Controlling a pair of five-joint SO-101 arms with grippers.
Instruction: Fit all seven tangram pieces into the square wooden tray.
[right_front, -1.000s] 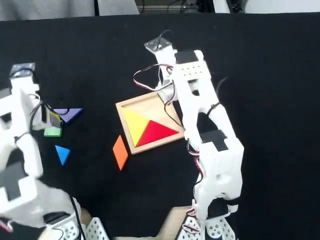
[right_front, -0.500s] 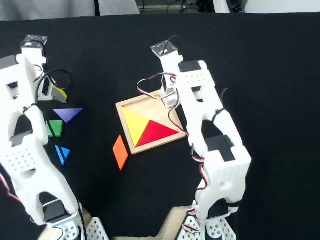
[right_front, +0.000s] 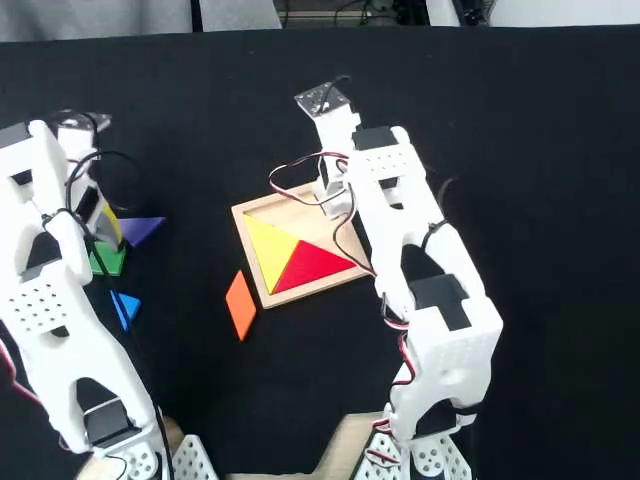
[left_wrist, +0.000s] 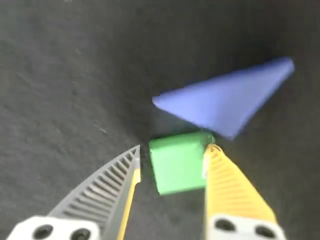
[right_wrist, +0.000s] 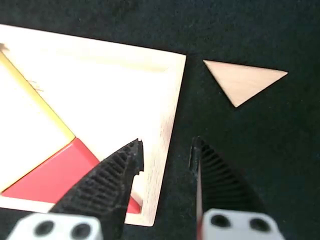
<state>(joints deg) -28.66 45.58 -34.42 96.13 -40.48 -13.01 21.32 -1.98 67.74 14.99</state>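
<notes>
two arms over a black worktop, tangram tray partly filled

the square wooden tray (right_front: 295, 212) sits turned like a diamond in the middle of the black worktop (right_front: 520, 150). inside it, a large yellow triangle (right_front: 264, 243) fills the left part and a large red triangle (right_front: 316, 265) fills the near part, their edges touching. the far right part of the tray is bare wood.

the right gripper (right_wrist: 167, 144) hangs over the tray's right rim with its black fingers apart, nothing between them. a pale wood-coloured triangle (right_wrist: 243, 80) lies flat on the worktop just outside a corner of the tray, not touching it.

an orange parallelogram (right_front: 240, 305) lies on the worktop just beside the tray's near left edge.

well to the left, the left gripper (left_wrist: 175, 148) is low over a small green square (left_wrist: 177, 162), its fingers spread to either side of it. the yellow finger (left_wrist: 227, 182) is at the square's edge, while the grey finger (left_wrist: 117, 182) stands a little apart. a purple triangle (left_wrist: 225, 97) lies just beyond the square, on its far right side. a small blue triangle (right_front: 122, 308) lies nearer than the square.
</notes>
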